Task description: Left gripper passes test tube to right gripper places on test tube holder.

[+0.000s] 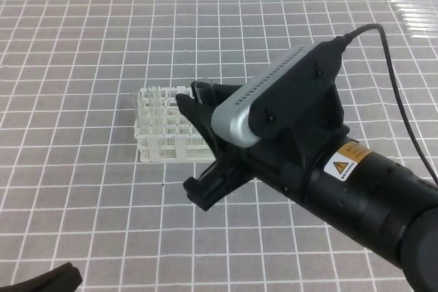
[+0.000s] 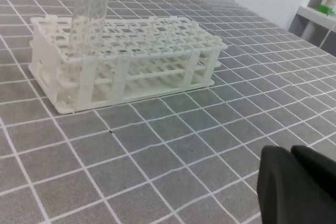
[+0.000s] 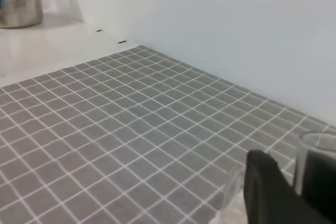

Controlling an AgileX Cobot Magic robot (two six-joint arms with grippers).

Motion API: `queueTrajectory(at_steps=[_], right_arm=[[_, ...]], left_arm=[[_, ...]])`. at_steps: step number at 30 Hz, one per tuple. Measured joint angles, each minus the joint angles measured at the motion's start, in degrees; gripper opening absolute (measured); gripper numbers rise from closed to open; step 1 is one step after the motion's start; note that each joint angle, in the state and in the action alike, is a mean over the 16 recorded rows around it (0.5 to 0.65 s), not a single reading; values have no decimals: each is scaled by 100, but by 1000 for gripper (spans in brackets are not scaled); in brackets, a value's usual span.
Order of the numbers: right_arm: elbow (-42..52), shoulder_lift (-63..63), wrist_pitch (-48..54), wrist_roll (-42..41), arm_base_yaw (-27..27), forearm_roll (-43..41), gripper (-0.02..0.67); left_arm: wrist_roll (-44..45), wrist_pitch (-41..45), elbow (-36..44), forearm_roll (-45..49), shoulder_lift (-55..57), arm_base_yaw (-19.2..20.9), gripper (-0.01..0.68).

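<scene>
Right claw (image 1: 198,145): narrowly parted, clamped on test tube (image 2: 92,14) standing in test tube holder (image 2: 157,51), frame centre.
Left claw (image 1: 48,280): closed, lower left, holding nothing.

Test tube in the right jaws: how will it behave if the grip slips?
The tube looks like smooth clear glass, so probably slippery and fragile. It stands upright over the rack; being round, it would likely roll if dropped on the table.
</scene>
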Motion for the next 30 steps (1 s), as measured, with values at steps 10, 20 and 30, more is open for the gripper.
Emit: queueTrajectory(at_steps=[10, 20, 30], right_arm=[[171, 533, -1390, 2264, -769, -2180, 88], [-386, 1936, -2711, 4339, -1389, -4122, 88], [-1438, 3107, -2636, 4434, -1417, -4336, 88]], left_arm=[[-2, -10, 9, 1, 3, 0, -1], [-3, -10, 9, 1, 3, 0, -1], [-1, -19, 18, 1, 10, -1, -1]])
